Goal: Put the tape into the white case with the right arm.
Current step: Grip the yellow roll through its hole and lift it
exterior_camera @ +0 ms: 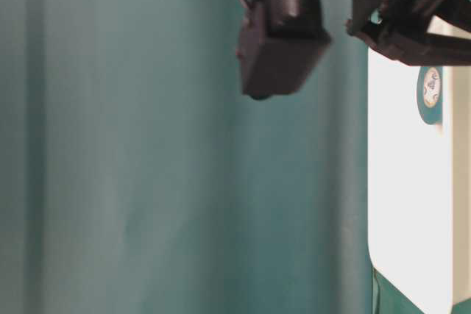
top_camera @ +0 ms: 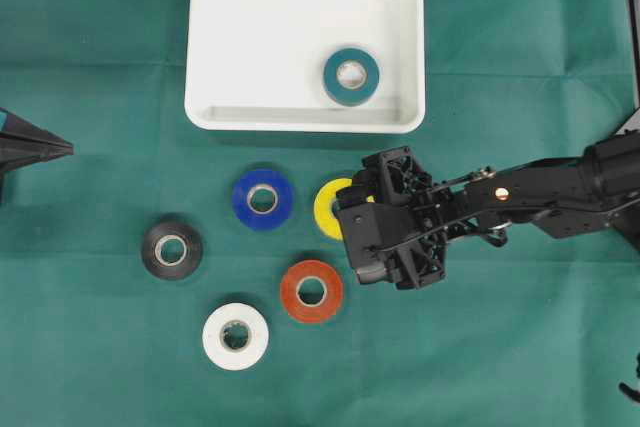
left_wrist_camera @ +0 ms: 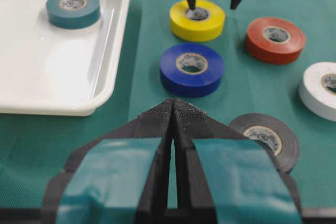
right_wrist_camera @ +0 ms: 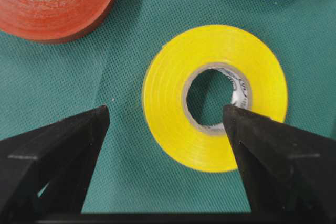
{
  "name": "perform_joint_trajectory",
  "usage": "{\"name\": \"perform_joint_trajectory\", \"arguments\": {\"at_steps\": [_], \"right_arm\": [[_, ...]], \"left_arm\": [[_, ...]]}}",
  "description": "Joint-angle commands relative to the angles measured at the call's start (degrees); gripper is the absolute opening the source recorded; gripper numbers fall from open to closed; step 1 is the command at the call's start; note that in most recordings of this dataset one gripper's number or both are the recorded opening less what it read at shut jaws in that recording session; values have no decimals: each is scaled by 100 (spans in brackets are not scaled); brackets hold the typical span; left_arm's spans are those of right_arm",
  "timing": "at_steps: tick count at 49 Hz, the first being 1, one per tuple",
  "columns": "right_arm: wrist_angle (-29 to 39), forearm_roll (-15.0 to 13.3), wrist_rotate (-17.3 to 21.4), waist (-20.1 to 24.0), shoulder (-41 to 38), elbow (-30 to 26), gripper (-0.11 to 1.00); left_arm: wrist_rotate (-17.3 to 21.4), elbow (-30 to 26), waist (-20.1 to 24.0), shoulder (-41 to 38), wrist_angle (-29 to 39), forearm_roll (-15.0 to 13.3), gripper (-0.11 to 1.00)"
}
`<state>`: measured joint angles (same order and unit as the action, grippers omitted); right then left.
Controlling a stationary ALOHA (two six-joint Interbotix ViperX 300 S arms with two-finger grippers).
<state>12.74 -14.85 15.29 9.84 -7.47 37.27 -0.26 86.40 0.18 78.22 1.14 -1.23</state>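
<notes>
The white case (top_camera: 250, 37) lies at the back of the green cloth with a teal tape roll (top_camera: 351, 76) flat inside it. A yellow tape roll (right_wrist_camera: 173, 129) lies flat on the cloth in front of the case. My right gripper (right_wrist_camera: 165, 111) is open and straddles one side of its ring. One fingertip (right_wrist_camera: 231, 116) stands at the roll's hole, the other on the cloth outside. In the overhead view the right wrist covers part of the yellow roll (top_camera: 326, 207). My left gripper (left_wrist_camera: 172, 104) is shut and empty at the far left (top_camera: 55, 147).
Blue (top_camera: 262, 199), red (top_camera: 311, 291), white (top_camera: 235, 336) and black (top_camera: 171, 249) tape rolls lie flat on the cloth around the yellow one. The blue and red rolls sit close beside it. The table-level view shows the case (exterior_camera: 412, 218) on edge at the right.
</notes>
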Motion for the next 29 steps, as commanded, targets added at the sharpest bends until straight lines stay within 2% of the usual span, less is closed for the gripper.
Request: {"name": "perform_joint_trajectory", "arguments": {"at_steps": [1,7,9,11,16,20,29], "right_arm": [[-35,-18,9,9,-26,-167,61],[9,-18,9,-9,-176,-246,59],[18,-18,0,-9,-193,-246,55],[35,-18,0,-9,-202,-255,47],[88,-18,0,-18,-193,-272,20],[158,-18,9,-9,-193,-299,7],[237,-18,0,-9,-193,-343,3]], "left_arm": [[0,-62,18,-44,-26,-9,0],[0,-62,9,-44,-26,0,0],[0,-62,9,-44,-26,-9,0],[0,-62,18,-44,-26,0,0],[0,-62,18,-44,-26,0,0],[0,-62,9,-44,-26,-9,0],[0,-62,18,-44,-26,-9,0]]}}
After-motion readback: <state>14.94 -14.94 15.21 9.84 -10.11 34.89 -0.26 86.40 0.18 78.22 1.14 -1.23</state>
